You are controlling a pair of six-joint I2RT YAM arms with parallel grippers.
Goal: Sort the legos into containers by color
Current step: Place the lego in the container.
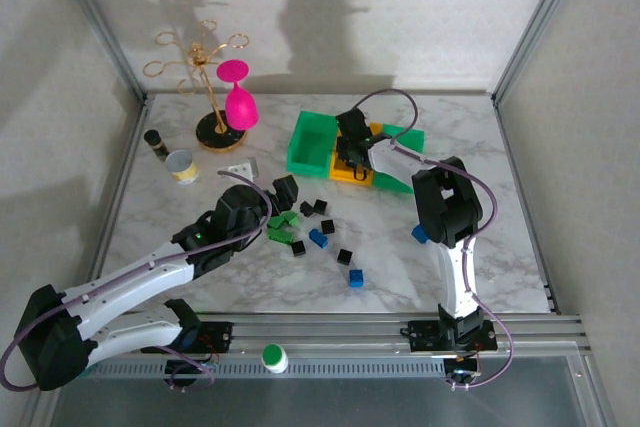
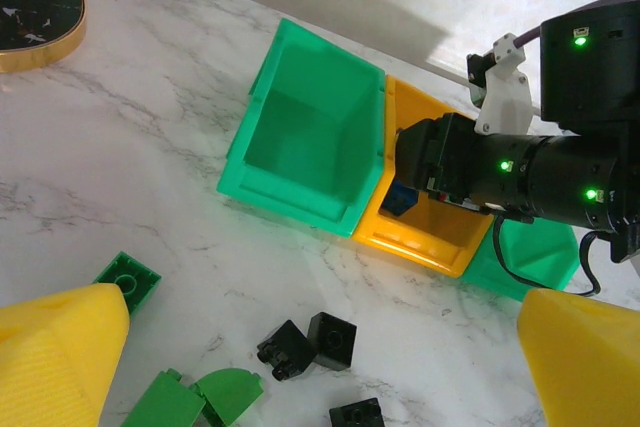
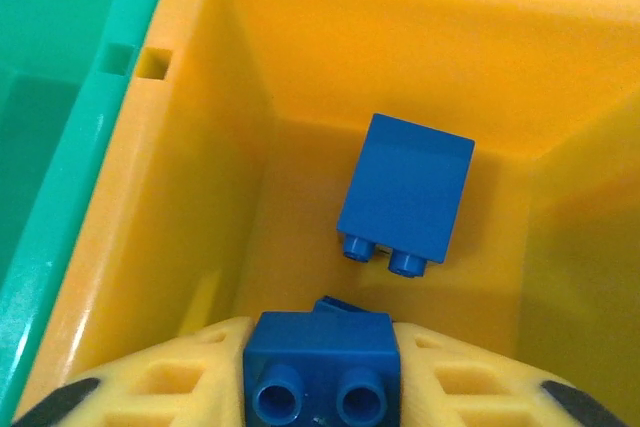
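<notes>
**Ana:** Legos [image 1: 318,238] first. Where are they, and which way do they point?

**Ben:** Most lie scattered on the marble table [image 1: 400,282] between the two arms, with green, black and blue mixed together. One blue lego [image 3: 322,367] is in the right gripper [image 1: 352,154], down in the mouth of the middle bin. Its studs face back toward the wrist camera. Its long axis runs straight across from one pad to the other.

**Ana:** And the jaws?

**Ben:** The right jaws are opening to release that brick, with a pad against each end. The left gripper [image 1: 285,190] hangs over the loose pile with its yellow fingers [image 2: 60,357] spread wide apart.

**Ana:** What about the containers [image 1: 310,152]?

**Ben:** Three are joined in a row at the far side of the table. The yellow-orange bin [image 2: 410,247] sits in the middle and holds a second blue lego [image 3: 405,202] on its floor. That one is tipped on its side with its studs toward the gripper. Its long axis runs away from the gripper and is turned slightly. A sliver of blue shows just behind the brick between the right jaws, and I cannot tell whether it is another piece.

**Ana:** And the green ones?

**Ben:** The left green bin [image 2: 300,147] shows plain green floor and walls. The right green bin [image 2: 530,262] is mostly hidden behind the right arm, so I cannot tell its contents.
</notes>
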